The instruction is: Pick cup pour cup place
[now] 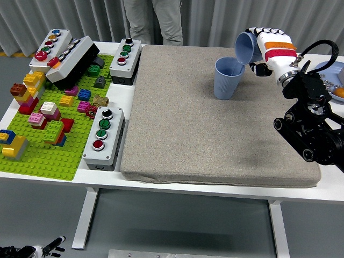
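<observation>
On the grey mat [215,134], white table [177,180] — upright blue cup [227,78]; right hand [269,49] grasping tilted second cup [245,48] above it — grey curtain [64,21] behind.

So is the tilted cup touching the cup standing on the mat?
Cannot tell. In the head view the tilted cup's mouth overlaps the standing cup's rim, showing neither contact nor gap.

Upright blue plastic cup [228,78] stands near grey fabric mat's [204,140] far right corner; tilted blue cup [245,48] above it.
</observation>
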`<state>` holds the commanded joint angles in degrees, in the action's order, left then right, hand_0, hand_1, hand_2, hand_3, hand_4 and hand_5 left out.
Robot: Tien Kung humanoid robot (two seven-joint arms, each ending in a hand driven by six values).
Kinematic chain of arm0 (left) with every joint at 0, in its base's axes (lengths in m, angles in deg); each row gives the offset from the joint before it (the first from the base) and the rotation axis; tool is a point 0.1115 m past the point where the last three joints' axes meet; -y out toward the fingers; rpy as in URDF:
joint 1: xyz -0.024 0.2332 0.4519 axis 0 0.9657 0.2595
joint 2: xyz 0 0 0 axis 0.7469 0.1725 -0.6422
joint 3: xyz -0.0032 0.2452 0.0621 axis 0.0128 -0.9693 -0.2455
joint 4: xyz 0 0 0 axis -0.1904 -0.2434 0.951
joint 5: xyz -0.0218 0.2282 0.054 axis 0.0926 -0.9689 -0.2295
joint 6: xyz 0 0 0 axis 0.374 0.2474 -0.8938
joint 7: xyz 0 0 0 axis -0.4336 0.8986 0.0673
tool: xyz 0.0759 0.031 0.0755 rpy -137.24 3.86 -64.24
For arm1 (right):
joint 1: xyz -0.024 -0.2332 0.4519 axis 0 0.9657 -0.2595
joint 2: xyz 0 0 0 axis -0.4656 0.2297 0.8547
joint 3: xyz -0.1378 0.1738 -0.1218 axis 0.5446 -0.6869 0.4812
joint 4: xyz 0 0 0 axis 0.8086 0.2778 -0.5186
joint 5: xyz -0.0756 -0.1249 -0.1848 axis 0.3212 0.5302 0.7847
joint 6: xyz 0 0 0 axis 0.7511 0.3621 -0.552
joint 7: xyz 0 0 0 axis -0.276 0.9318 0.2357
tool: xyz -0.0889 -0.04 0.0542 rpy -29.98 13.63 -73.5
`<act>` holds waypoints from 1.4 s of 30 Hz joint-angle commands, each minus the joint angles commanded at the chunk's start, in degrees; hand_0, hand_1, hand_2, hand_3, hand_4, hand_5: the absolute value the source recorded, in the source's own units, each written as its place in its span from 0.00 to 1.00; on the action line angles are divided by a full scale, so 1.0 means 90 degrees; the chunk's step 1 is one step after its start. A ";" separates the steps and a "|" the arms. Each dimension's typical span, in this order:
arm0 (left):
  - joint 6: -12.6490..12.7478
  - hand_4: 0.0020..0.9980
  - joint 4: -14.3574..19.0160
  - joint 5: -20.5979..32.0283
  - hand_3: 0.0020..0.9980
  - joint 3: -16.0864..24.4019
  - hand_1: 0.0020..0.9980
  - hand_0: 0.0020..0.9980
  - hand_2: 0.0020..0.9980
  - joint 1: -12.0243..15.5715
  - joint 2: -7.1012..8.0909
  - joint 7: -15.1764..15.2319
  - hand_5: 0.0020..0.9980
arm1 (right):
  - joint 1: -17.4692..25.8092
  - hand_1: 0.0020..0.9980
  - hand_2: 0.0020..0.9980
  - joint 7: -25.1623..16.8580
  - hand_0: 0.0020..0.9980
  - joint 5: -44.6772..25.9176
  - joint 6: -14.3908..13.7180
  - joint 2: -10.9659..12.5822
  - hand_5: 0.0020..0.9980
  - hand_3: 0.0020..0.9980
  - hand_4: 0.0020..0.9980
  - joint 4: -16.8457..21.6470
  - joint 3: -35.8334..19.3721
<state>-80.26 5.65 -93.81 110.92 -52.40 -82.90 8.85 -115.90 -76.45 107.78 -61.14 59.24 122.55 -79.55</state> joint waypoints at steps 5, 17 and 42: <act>-0.0004 0.60 0.0000 -0.0004 0.79 -0.0001 0.86 0.85 0.90 0.0004 0.0001 0.0000 1.00 | -0.0008 0.66 0.54 0.0020 0.82 0.0047 0.0001 0.0009 0.02 0.56 0.69 0.0022 0.0014; -0.0012 0.60 0.0000 -0.0015 0.79 0.0010 0.86 0.85 0.90 0.0009 -0.0001 -0.0007 1.00 | -0.0022 0.67 0.55 0.0067 0.82 -0.0067 0.0027 -0.0067 0.02 0.56 0.69 -0.0035 0.0017; -0.0002 0.60 0.0000 0.0044 0.79 -0.0071 0.86 0.85 0.90 0.0117 -0.0016 0.0002 1.00 | 0.0208 0.67 0.55 -0.0471 0.82 -0.3896 0.0413 -0.0008 0.02 0.55 0.69 0.0237 -0.1630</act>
<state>-80.28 5.65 -93.41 110.28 -51.34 -83.04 8.86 -114.02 -80.68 72.72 -57.42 59.17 124.68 -94.22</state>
